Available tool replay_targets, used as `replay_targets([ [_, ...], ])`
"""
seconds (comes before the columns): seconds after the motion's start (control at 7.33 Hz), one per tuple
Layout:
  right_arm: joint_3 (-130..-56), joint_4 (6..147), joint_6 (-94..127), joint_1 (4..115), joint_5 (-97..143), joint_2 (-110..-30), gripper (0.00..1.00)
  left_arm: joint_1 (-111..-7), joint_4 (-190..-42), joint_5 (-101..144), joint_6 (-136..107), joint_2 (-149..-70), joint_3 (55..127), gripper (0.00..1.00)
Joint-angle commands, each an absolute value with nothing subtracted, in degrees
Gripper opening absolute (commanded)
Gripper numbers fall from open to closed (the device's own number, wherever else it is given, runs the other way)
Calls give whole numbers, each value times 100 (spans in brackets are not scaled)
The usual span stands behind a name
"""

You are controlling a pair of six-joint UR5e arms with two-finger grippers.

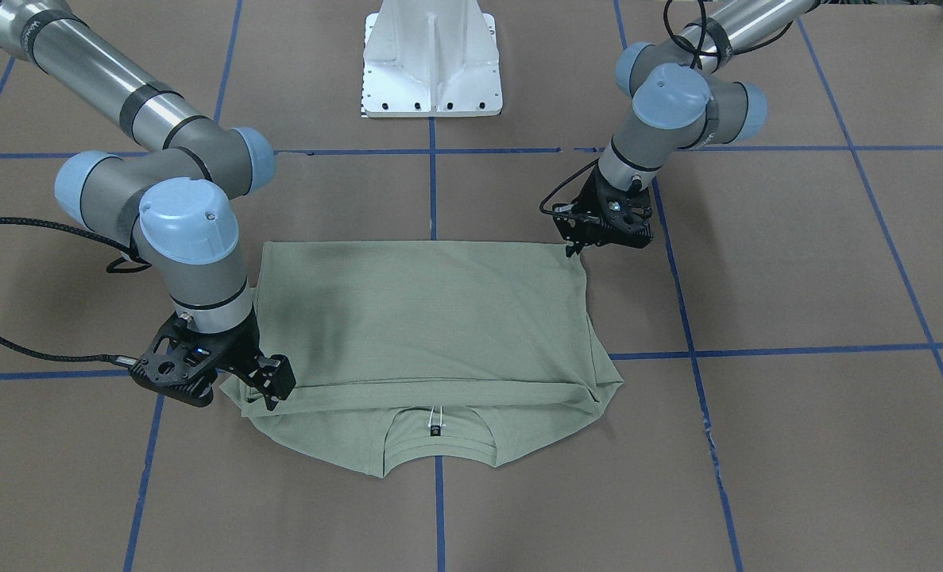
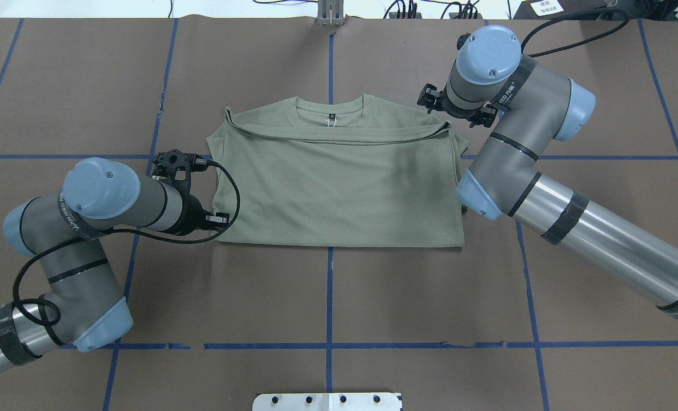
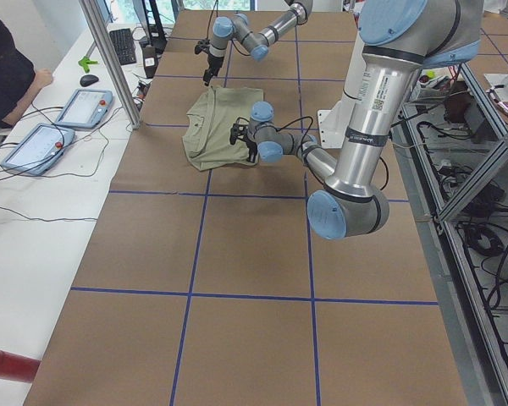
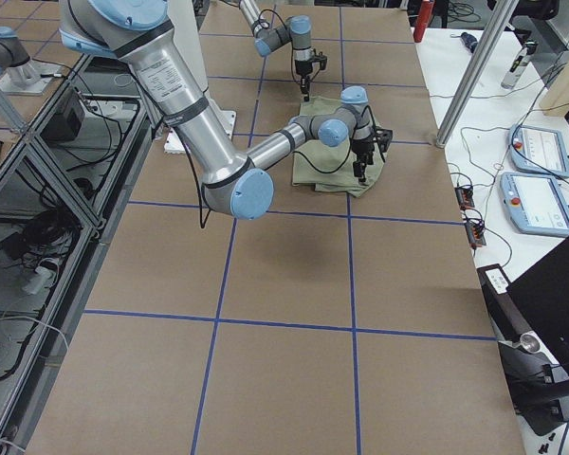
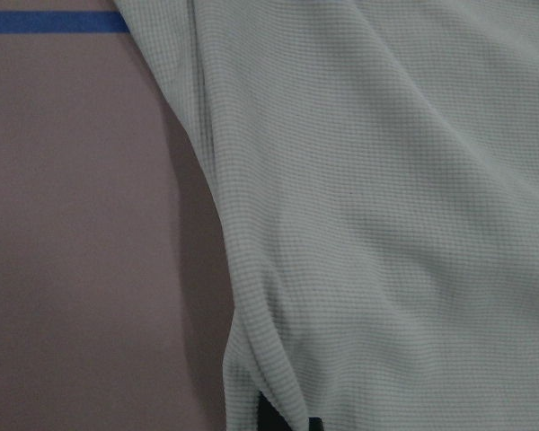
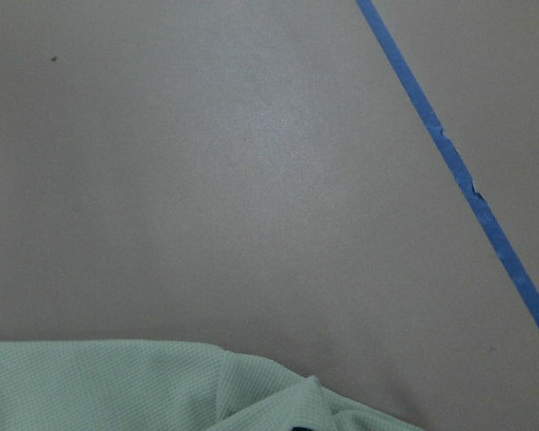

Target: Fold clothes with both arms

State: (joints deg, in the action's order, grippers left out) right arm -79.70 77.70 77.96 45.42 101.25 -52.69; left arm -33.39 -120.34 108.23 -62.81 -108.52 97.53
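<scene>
Shirt (image 2: pixel 339 188) of pale sage-green knit lies flat at the centre of the brown-papered table (image 2: pixel 430 297), which is crossed by a grid of blue tape (image 2: pixel 373 345). In the overhead view the lower body is doubled up over the chest. The folded edge sits at 6 o'clock and the round neck shows at 12 o'clock. Inside the collar a small black neck tag (image 1: pixel 435 430) hangs on a white loop. It carries a pale mark too small to read.

The left gripper (image 1: pixel 576 248) stands at the garment's 8 o'clock corner in the overhead view. The left wrist camera shows its dark fingertips (image 5: pixel 268 415) with a pucker of cloth drawn in between them, so it is pinching the shirt.

The right gripper (image 1: pixel 268 389) is at 2 o'clock, by the shoulder, with its tips above the cloth edge. The right wrist camera shows only a ridge of fabric rising toward the bottom of the frame, so I cannot tell whether the fingers are closed on it.

A black band on the left arm (image 2: pixel 67 214) and another on the right arm (image 2: pixel 507 91) each carry pale lettering, too slanted to read. In the left side view a white sticker (image 3: pixel 374 106) with a square code is on the near arm. The white pedestal (image 2: pixel 327 401) is at 6 o'clock on the table.
</scene>
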Motion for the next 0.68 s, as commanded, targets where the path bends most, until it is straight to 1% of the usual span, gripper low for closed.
replay_targets([
  [0.0,-7963,7770,7796,4535,10116,-5282,100,-4030,-12023,10854,-5182,-10819,9503,0],
  [0.14,-7972,7770,7796,4535,10116,-5282,100,-4443,-12015,10881,-4568,-10828,9223,0],
  [0.27,-7972,7770,7796,4535,10116,-5291,100,-4830,-12084,10890,-3857,-10889,8776,0],
  [0.41,-7972,7770,7805,4526,10116,-5282,100,-5208,-12076,10890,-3371,-11107,8354,0],
  [0.55,-7972,7770,7796,4526,10116,-5291,100,-5456,-12076,10890,-3053,-11631,7610,0],
])
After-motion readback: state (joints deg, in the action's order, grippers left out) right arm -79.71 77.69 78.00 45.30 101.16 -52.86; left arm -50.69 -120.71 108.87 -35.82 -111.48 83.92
